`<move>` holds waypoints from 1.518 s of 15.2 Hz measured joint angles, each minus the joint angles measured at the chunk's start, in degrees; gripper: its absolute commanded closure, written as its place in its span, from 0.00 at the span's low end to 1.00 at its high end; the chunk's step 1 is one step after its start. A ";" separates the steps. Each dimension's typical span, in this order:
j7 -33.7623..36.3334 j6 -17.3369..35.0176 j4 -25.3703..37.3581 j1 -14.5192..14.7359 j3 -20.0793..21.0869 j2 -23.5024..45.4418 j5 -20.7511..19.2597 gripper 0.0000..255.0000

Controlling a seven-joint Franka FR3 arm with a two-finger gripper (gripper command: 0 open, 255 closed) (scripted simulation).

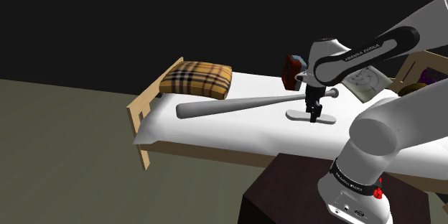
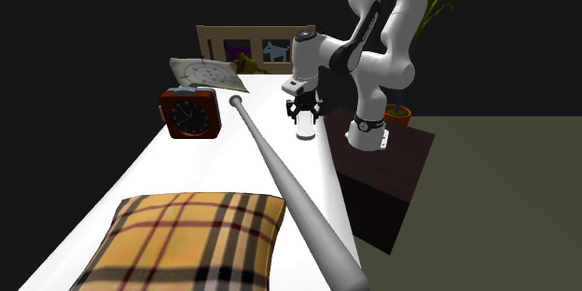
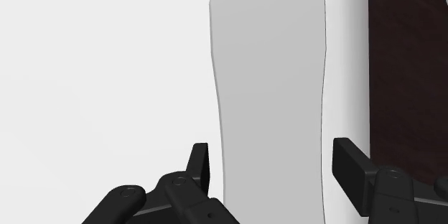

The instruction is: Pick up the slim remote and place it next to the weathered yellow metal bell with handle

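Down on the white-sheeted bed (image 1: 237, 133), in the shoulder view, lies the slim, flat, pale grey remote (image 1: 327, 120), a plain elongated slab with rounded ends and no buttons drawn on it. The all-black two-finger tool (image 1: 314, 117) of the white arm (image 1: 373, 43) points straight down onto its middle. At the remote's ten o'clock a long grey baseball bat (image 1: 237, 105) stretches across the sheet towards a tan plaid pillow (image 1: 196, 79). A red-brown square clock (image 1: 291, 70) stands at the remote's eleven o'clock, and a white cushion with a line drawing (image 1: 365, 81) lies at its one o'clock.

Seen from the second exterior view, the remote (image 2: 304, 131) shows as a short pale strip near the bed's edge, directly under the tool (image 2: 304, 115). The bat (image 2: 289, 187) runs from the remote's nine o'clock down to five o'clock of the picture. The clock (image 2: 191, 114) stands well apart at the remote's nine o'clock, and the pillow (image 2: 187, 242) is at seven o'clock.

Up close in the wrist view, the remote (image 3: 269, 64) is smooth, uniformly light grey and slightly waisted along its length. The tool (image 3: 273, 151) is spread wide, one finger (image 3: 202, 161) on each side of the remote with a thin gap showing at both edges, so nothing is clasped. White sheet lies beyond one finger, and a dark brown strip (image 3: 406, 64) lies beyond the other.
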 measured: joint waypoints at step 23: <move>-3.10 -24.06 11.23 1.32 6.79 -13.16 7.22 1.00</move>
